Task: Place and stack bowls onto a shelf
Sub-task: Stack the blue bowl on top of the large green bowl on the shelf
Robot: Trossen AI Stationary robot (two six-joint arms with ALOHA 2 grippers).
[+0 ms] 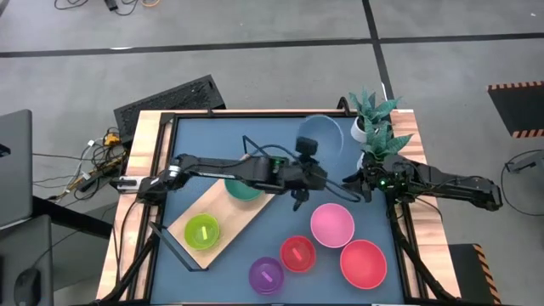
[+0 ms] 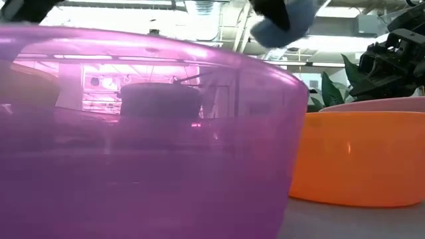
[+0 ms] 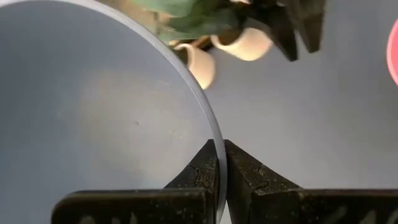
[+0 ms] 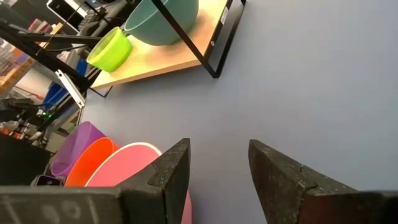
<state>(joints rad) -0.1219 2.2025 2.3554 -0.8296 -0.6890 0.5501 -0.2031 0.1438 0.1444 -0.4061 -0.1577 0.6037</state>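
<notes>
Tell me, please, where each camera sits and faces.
High view: overhead, looking straight down at the table; both arms show.
Low view: at tabletop height, facing the purple bowl; arm parts show above.
Left wrist view: past the left hand, pinched on the blue bowl's rim.
Right wrist view: past the open right hand toward the shelf.
Shared: the shelf, in high and right wrist views.

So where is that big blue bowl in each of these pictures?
High view: blue bowl at the table's far edge, beside the white plant pots.
Low view: a pale blue shape at the top, likely the lifted bowl.
Left wrist view: fills the left, its rim pinched by the left tool.
Right wrist view: not in it.
Shared landmark: the plant pots, high and left wrist views.
</notes>
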